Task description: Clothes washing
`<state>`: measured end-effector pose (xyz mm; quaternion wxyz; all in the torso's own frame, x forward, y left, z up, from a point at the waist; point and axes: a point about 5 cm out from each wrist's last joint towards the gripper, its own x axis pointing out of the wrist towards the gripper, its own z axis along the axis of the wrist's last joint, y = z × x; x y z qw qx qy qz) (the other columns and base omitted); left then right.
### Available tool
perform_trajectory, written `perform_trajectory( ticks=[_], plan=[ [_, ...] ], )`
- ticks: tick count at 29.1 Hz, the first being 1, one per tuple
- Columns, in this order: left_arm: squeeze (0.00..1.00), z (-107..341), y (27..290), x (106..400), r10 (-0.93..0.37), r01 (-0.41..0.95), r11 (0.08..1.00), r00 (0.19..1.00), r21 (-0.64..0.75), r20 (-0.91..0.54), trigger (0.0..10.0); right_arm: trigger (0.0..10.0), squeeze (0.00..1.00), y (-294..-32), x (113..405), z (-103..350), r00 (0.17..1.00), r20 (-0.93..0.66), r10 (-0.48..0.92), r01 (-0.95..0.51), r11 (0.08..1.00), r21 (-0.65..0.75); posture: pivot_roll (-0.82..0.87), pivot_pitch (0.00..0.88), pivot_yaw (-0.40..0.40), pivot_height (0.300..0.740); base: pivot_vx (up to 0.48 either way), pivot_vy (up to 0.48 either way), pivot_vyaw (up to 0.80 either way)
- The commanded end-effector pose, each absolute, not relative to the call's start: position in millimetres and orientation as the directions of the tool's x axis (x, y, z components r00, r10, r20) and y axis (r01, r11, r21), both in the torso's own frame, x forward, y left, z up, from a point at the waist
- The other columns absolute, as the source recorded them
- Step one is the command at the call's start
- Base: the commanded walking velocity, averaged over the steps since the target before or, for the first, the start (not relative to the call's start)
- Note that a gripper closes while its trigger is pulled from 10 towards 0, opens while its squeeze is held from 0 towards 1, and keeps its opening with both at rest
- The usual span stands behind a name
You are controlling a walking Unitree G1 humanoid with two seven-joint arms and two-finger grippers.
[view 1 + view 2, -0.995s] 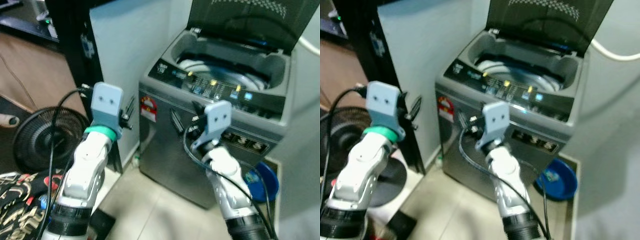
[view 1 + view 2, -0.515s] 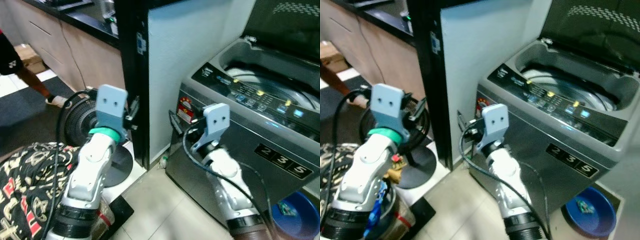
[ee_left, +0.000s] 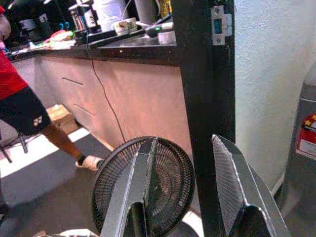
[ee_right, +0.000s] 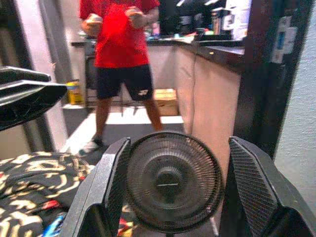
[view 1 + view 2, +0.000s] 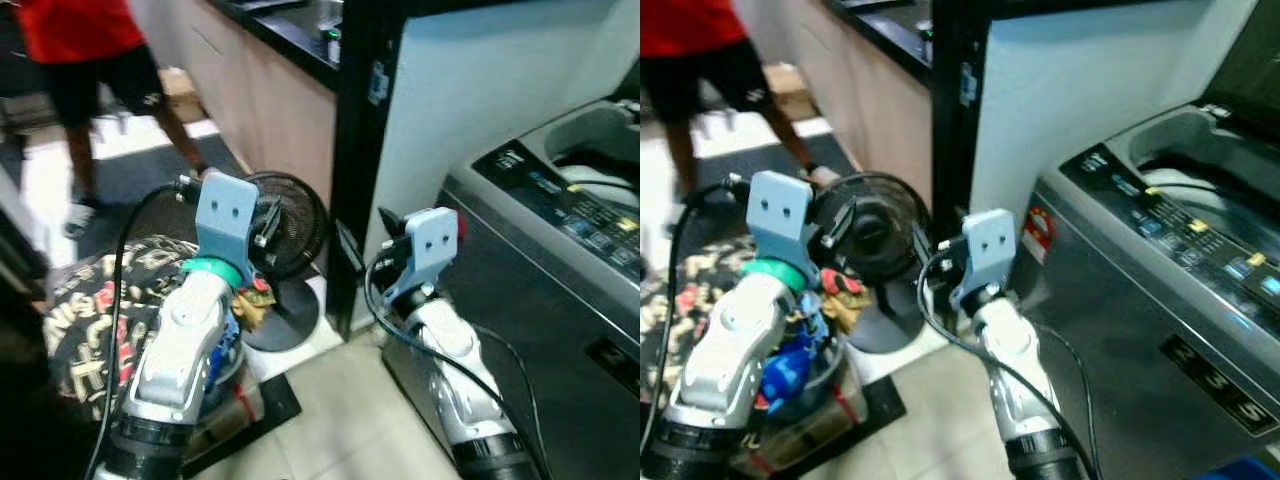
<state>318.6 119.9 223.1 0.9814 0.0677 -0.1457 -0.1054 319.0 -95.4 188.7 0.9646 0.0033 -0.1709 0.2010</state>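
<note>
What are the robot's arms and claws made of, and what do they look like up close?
Both arms are glossy silver shells with black collars and loose black cables. The left arm has a green wrist ring; each wrist carries a pale blue block. The left gripper and right gripper each have two long black fingers with ribbed inner pads.

Left hand (image 3: 195,182): two long black fingers (image 3: 140,187) spread apart, nothing between them. Past them, a round black wire-grille floor fan (image 3: 144,182) on the floor, partly behind the fingers. Tall black door frame post (image 3: 203,74) beside it, with a small silver strike plate (image 3: 220,23); pale textured wall (image 3: 274,74) next to the post. Light wooden cabinet front (image 3: 128,94) under a dark tabletop (image 3: 123,47) carrying jars and cups. Person in red shirt and black shorts (image 3: 19,106), one shoe on the floor. Grey washing machine side with red sticker (image 3: 307,136) at the frame edge.
</note>
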Motion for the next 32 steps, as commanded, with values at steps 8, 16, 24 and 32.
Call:
perform_trajectory(
  ticks=[8,16,24,32],
  plan=[
    [0.00,216.8,120.8,319.6,-0.224,0.184,0.967,0.943,0.176,0.245,10.0,10.0,0.00,-95.9,318.5,187.7,0.861,0.332,0.385,-0.393,0.918,-0.047,0.12,0.000,0.028,0.740,0.000,0.000,0.77],
    [0.00,213.9,122.4,320.5,-0.216,0.176,0.968,0.949,0.181,0.231,10.0,10.0,0.00,-95.9,318.6,187.4,0.861,0.332,0.385,-0.394,0.918,-0.043,0.12,0.000,0.028,0.740,0.000,0.000,0.77],
    [0.00,211.7,123.1,321.5,-0.212,0.173,0.967,0.953,0.187,0.214,10.0,10.0,0.00,-95.5,319.0,186.5,0.862,0.331,0.385,-0.396,0.918,-0.035,0.12,0.000,0.029,0.740,0.000,0.000,0.77],
    [0.00,208.5,125.2,323.1,-0.205,0.166,0.967,0.958,0.195,0.202,10.0,10.0,0.00,-97.1,319.7,182.0,0.871,0.320,0.372,-0.388,0.922,-0.015,0.12,0.000,0.033,0.740,0.000,0.000,0.77]
  ],
)
